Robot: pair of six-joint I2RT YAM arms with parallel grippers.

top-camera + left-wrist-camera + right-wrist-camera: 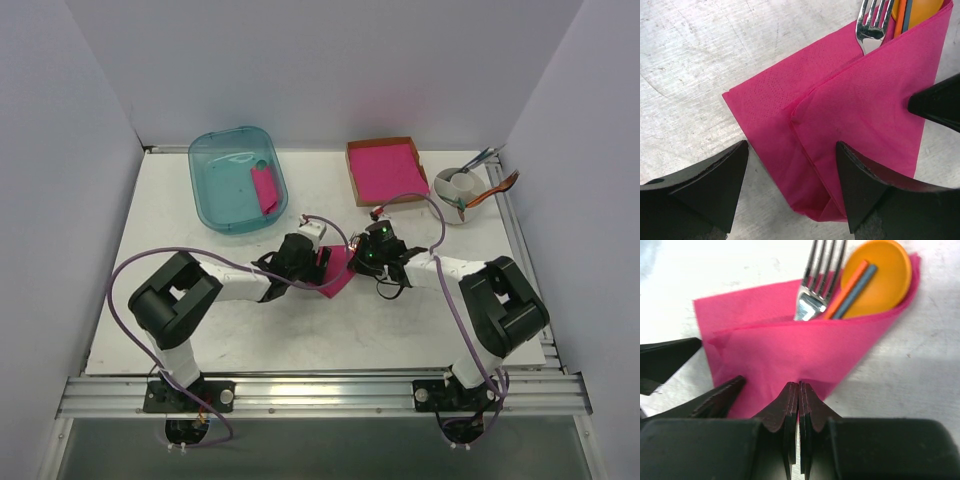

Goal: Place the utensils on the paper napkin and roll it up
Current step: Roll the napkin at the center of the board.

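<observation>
Left gripper [791, 152] stands spread, nothing held, its jaws straddling the pointed near end of the napkin [865, 115], one to each side and just above the paper. The napkin lies mid-table [200, 340] between the two arms, both about equally close. It is thin magenta paper, already folded into a cone-like pocket. Its long axis runs from that point away to the open mouth, where the fork [812, 295] tines and orange spoon [880, 275] bowl stick out side by side. Any further roll would, in my judgement, turn across that axis. Right gripper [799, 390] is pressed together, tips at the fold's near edge. Whether paper is nipped between them cannot be told.
</observation>
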